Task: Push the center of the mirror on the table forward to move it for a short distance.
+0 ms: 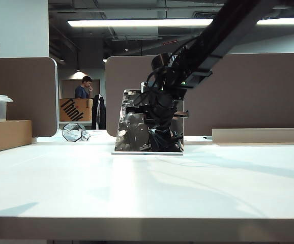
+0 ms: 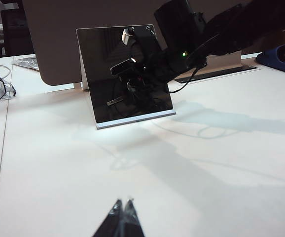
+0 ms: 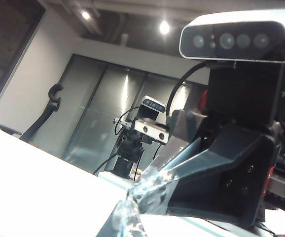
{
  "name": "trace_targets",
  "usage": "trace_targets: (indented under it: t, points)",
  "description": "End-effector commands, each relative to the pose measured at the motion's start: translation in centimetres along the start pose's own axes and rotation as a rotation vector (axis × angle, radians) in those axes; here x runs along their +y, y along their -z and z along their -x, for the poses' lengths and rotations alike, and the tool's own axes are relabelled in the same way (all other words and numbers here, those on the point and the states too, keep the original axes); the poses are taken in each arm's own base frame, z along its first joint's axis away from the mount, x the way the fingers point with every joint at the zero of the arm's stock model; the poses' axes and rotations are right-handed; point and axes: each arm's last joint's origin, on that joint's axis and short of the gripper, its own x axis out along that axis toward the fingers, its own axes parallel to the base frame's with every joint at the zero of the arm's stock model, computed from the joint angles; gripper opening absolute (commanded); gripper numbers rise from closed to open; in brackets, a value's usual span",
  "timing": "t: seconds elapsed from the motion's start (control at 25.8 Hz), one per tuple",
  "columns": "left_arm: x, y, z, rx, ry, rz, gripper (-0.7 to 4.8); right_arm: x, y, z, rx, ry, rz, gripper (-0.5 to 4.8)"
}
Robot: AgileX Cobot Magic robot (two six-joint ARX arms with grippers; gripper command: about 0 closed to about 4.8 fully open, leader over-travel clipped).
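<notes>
Glass, item by item from my left across to my right.

Left pincer (image 2: 124,210): tips pressed together, nothing between them, low over the bare table (image 2: 192,177) and well short of the mirror. Idle, by my judgement.

Octagon (image 1: 72,132): small clear piece, far left on the table, well apart from the mirror. Not my concern.

Mirror (image 1: 131,127): flat frameless panel, dark face, rounded top corners, leaning back on a thin white base (image 2: 132,119). Stands mid-table toward the far edge, in front of the brown partition (image 1: 248,91). Handling, as I judge it: stiff, fairly light, fragile, slick-faced. The base should slide easily on the smooth top. A push too high on the panel would likely tip it back rather than move it. Nothing to grasp; contact belongs at the centre of the face, or lower, with a slow, level push.

Right pincer (image 3: 132,207): my arm reaches in from the upper right and the pincer sits at the mirror's face, around its middle. In its own camera the tips meet their own reflection, so I take it to be touching or very nearly so. Fingers appear together, holding nothing. I cannot tell exactly how firm the contact is.
</notes>
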Motion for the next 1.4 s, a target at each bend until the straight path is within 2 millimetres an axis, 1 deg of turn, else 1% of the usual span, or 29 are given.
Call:
trace_targets:
  t: [0.04, 0.08, 0.23, 0.27, 0.39, 0.47, 0.62, 0.66, 0.78, 0.85, 0.97, 1.01, 1.09, 1.16, 1.24, 1.32, 1.36, 1.4]
  points:
    - [0.0, -0.1, 0.0, -0.008, 0.004, 0.0, -0.05, -0.8, -0.5, -0.9, -0.026, 0.013, 0.004, -0.05]
    - [0.0, -0.1, 0.0, -0.008, 0.004, 0.0, -0.05, -1.3, -0.8, -1.0, -0.035, 0.015, -0.001, -0.05]
    - [0.0, -0.1, 0.0, -0.007, 0.004, 0.0, -0.05, -2.0, -1.4, -1.8, -0.071, 0.02, 0.005, -0.05]
    - [0.0, -0.1, 0.0, -0.008, 0.004, 0.0, -0.05, -2.5, -1.7, -1.9, -0.08, 0.023, 0.0, -0.05]
    - [0.0, -0.1, 0.0, -0.008, 0.003, 0.0, -0.05, -3.1, -2.1, -2.0, -0.092, 0.016, -0.006, -0.05]
    - [0.0, -0.1, 0.0, -0.008, 0.003, 0.0, -0.05, -3.1, -2.3, -1.9, -0.082, 0.018, -0.005, -0.05]
    - [0.0, -0.1, 0.0, -0.008, 0.003, 0.0, -0.05, -2.8, -3.4, -0.9, -0.074, 0.012, -0.002, -0.05]
    - [0.0, -0.1, 0.0, -0.007, 0.003, 0.0, -0.05, -2.6, -3.7, -0.3, -0.048, -0.001, 0.0, -0.05]
    - [0.1, -0.1, 0.0, -0.007, -0.006, -0.001, -0.05, -1.7, -4.9, 1.6, 0.022, -0.03, 0.012, -0.05]
    - [0.3, -0.1, 0.0, -0.007, -0.03, -0.001, -0.05, -1.2, -6.5, 3.5, 0.043, -0.052, 0.016, -0.05]
    - [0.5, 0.0, 0.0, -0.006, -0.048, -0.002, -0.05, -0.8, -9.9, 8.1, 0.062, -0.064, 0.02, -0.05]
    - [0.6, 0.0, 0.0, -0.007, -0.054, -0.002, -0.05, -0.7, -11.3, 10.1, 0.061, -0.083, 0.021, -0.05]
    - [0.8, 0.0, 0.0, -0.005, -0.074, -0.003, -0.05, -0.7, -13.1, 12.8, 0.048, -0.094, 0.02, -0.05]
    - [1.1, 0.0, 0.0, -0.005, -0.112, -0.004, -0.05, -0.7, -15.2, 16.4, 0.022, -0.099, 0.019, -0.05]
    - [1.6, 0.0, 0.1, -0.004, -0.164, -0.005, -0.05, -0.8, -17.2, 20.4, -0.022, -0.105, 0.017, -0.05]
    - [2.3, 0.0, 0.2, -0.002, -0.233, -0.007, -0.05, -1.0, -20.1, 27.4, -0.121, -0.118, 0.014, -0.05]
    - [2.5, 0.0, 0.3, -0.001, -0.258, -0.008, -0.05, -1.1, -21.1, 30.8, -0.164, -0.123, 0.012, -0.05]
    - [2.7, 0.0, 0.3, 0.0, -0.281, -0.009, -0.05, -1.4, -21.9, 34.6, -0.214, -0.118, 0.008, -0.05]
